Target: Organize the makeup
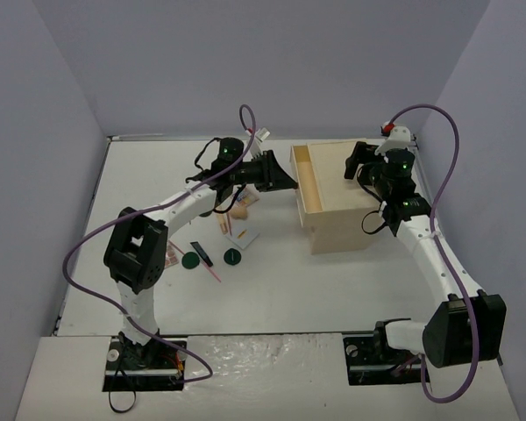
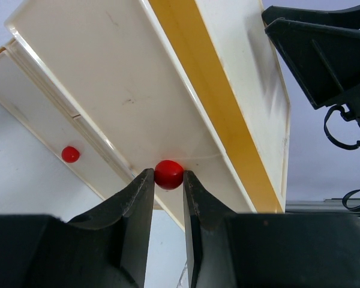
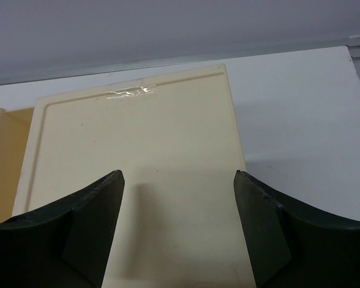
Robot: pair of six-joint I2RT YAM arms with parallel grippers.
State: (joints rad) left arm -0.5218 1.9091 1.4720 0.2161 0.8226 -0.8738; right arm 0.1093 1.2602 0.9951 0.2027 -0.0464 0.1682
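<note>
The makeup lies loose on the table left of the box: two dark green discs (image 1: 190, 260) (image 1: 232, 257), a black tube (image 1: 202, 253), a thin pink pencil (image 1: 212, 274), a white card (image 1: 244, 233), a beige sponge (image 1: 238, 213) and a palette (image 1: 171, 257). My left gripper (image 1: 291, 182) (image 2: 168, 175) is shut on the red knob (image 2: 168, 174) of a drawer (image 2: 138, 90) standing pulled out of the wooden box (image 1: 342, 202). My right gripper (image 1: 361, 167) (image 3: 179, 180) is open over the box top (image 3: 138, 150), holding nothing.
A second red knob (image 2: 71, 154) shows on a lower drawer front. The open drawer's inside (image 3: 6, 156) (image 1: 305, 180) looks bare. The right arm's black wrist (image 2: 324, 54) hangs close above the box. Walls enclose the table on three sides.
</note>
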